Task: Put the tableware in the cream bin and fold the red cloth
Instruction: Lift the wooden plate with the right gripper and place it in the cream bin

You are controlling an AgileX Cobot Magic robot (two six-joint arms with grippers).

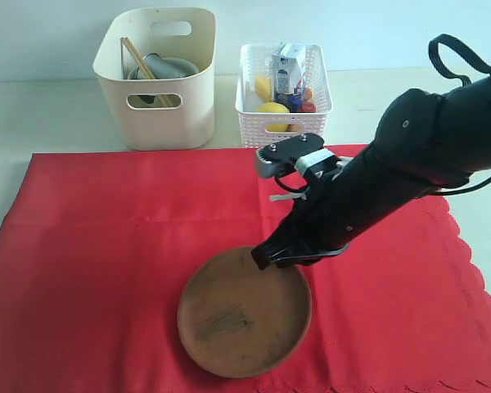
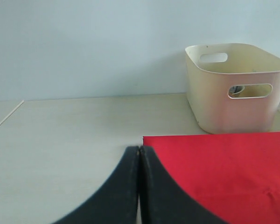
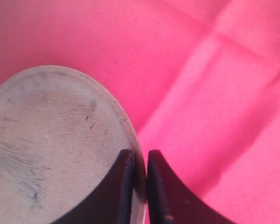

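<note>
The round brown wooden plate lies on the red cloth near the front middle. My right gripper is shut on the plate's far rim; in the right wrist view the plate has its rim pinched between the gripper jaws, one finger inside and one outside. The cream bin stands behind the cloth at the left, holding wooden chopsticks and a pale bowl. My left gripper is shut and empty, high over the table by the cloth's corner, with the bin beyond it.
A white lattice basket with a milk carton and yellow food stands right of the bin. The cloth's scalloped edge runs along the right side. Pale tabletop lies left of the cloth.
</note>
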